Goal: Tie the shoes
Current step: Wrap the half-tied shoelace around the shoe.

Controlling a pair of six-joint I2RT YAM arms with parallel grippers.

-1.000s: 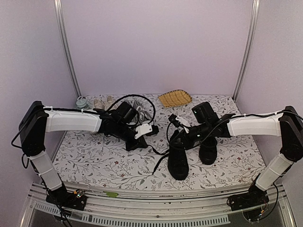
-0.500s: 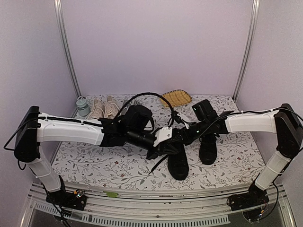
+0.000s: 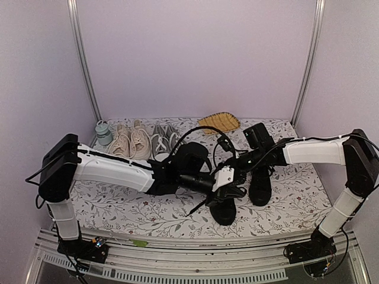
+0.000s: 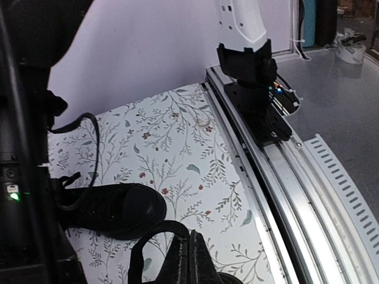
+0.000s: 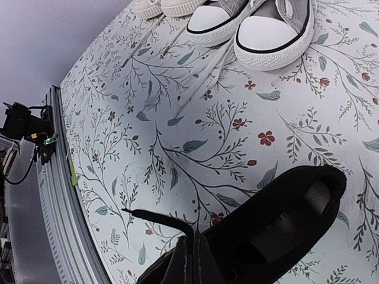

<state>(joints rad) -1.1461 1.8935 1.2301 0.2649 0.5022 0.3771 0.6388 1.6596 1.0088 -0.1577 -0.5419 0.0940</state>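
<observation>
Listing black shoes [image 3: 260,190], side by side on the table [image 3: 118,207], right of its middle, nearer its front edge. We log left gripper [image 4: 189,260] pinched together on a lace loop [image 4: 155,232], right gripper [image 5: 192,260] clamped on a lace [image 5: 155,216]. Markings too small to read.

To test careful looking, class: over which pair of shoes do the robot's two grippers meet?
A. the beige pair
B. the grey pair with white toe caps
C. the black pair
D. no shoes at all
C: the left gripper and right gripper, both shut, each pinch a black lace at the black pair, while the beige pair and grey pair stand apart at the back.
</observation>
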